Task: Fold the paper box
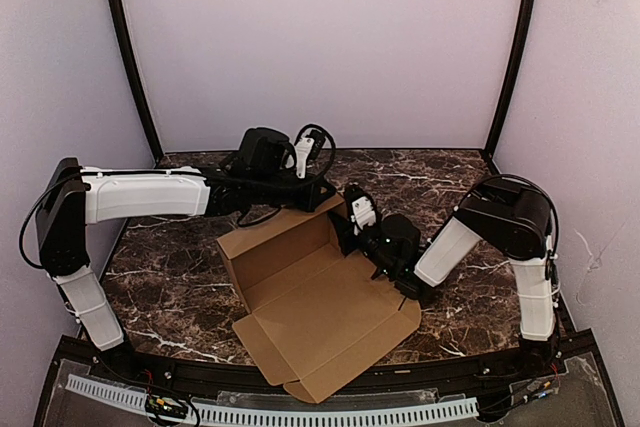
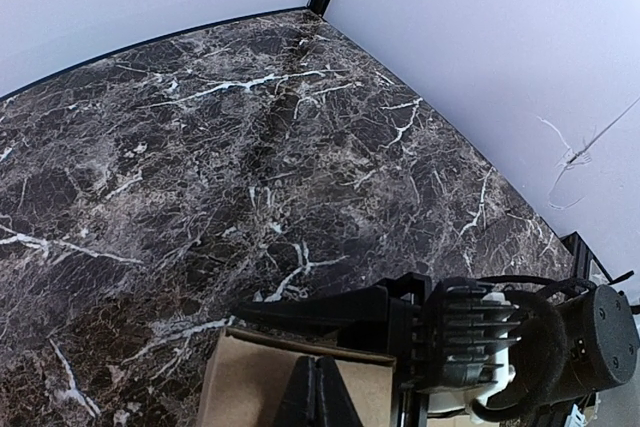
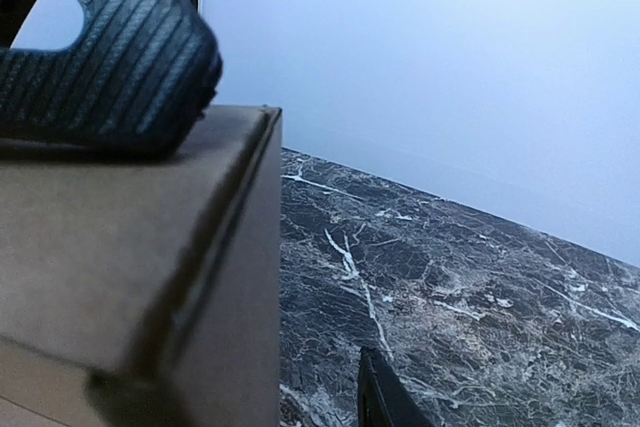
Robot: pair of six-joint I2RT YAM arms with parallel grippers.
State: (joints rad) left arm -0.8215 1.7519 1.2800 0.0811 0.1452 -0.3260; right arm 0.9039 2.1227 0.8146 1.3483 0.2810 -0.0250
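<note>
The paper box [image 1: 320, 312] is brown cardboard, half folded at the table's middle, with its back and left walls raised and its front flaps lying flat. My left gripper [image 1: 325, 193] is shut, and its tips rest on the top edge of the back wall [image 2: 250, 377]. In the left wrist view its fingers [image 2: 312, 392] are pressed together over the cardboard. My right gripper [image 1: 347, 222] is at the box's back right corner with its jaws apart. One right finger [image 2: 300, 312] lies along the wall's outer face. In the right wrist view one finger [image 3: 380, 402] shows beside the cardboard [image 3: 120, 247]; the other is hidden.
The dark marble table [image 1: 180, 287] is enclosed by pale walls [image 1: 320, 37] at the back and sides. A black rail and a white perforated strip [image 1: 300, 412] run along the near edge. The left arm's textured finger [image 3: 120, 47] sits on top of the box corner.
</note>
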